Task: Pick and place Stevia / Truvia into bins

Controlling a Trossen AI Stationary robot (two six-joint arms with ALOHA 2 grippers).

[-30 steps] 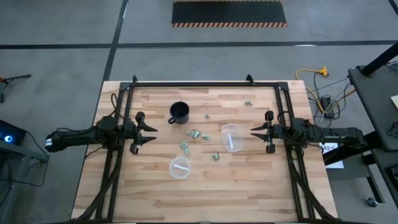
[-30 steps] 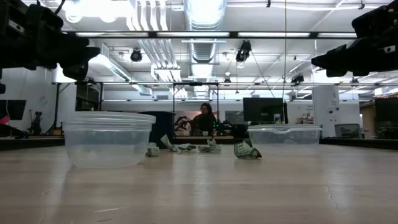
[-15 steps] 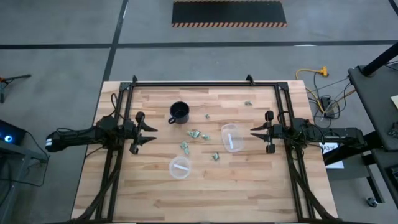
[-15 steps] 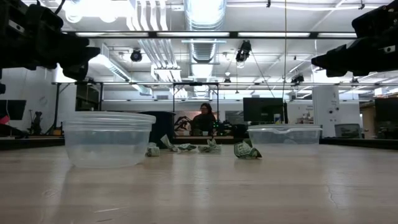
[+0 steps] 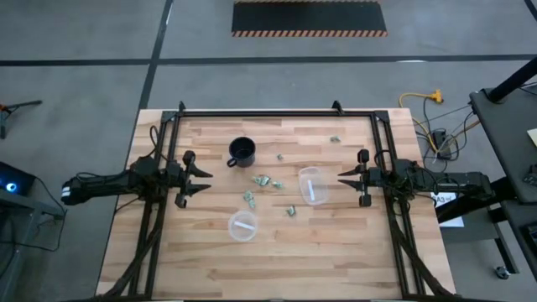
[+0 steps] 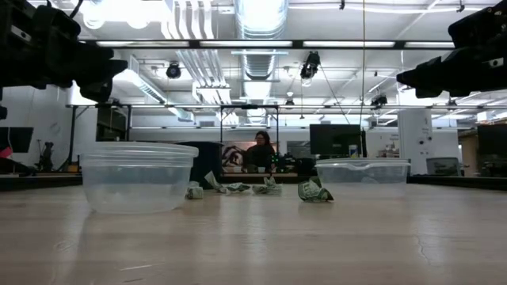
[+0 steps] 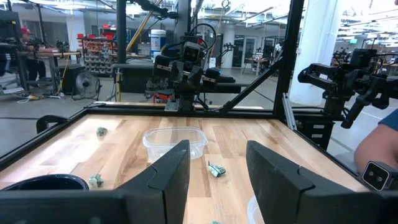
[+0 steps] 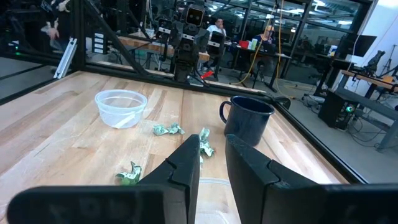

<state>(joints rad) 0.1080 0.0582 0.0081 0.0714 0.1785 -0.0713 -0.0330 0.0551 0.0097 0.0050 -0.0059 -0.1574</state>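
Task barely started, I judge: each of the two clear bins shows a white strip inside, maybe a sachet, can't tell, while green Stevia / Truvia sachets lie loose on the table. Round bin (image 5: 242, 225) sits toward the near edge at centre; oblong bin (image 5: 311, 184) right of centre. A cluster of sachets (image 5: 263, 180) lies mid-table between mug and bins, one sachet (image 5: 291, 210) just beside the oblong bin's near corner, another sachet (image 5: 334, 139) well apart near the far right corner, and a small one (image 5: 280, 156) right of the mug. Left gripper (image 5: 204, 179) hovers at the left edge, fingers (image 7: 166, 169) parted with a clear gap, holding nothing. Right gripper (image 5: 344, 177) hovers at the right edge, fingers (image 8: 186, 163) a narrow gap apart, empty. All visible green sachets left to pick. Black mug (image 5: 242, 152) stands toward the far edge near the cluster, could crowd a left-arm reach. Black frame rails (image 5: 277, 113) border the table (image 5: 201, 260); a person shows in the room beyond.
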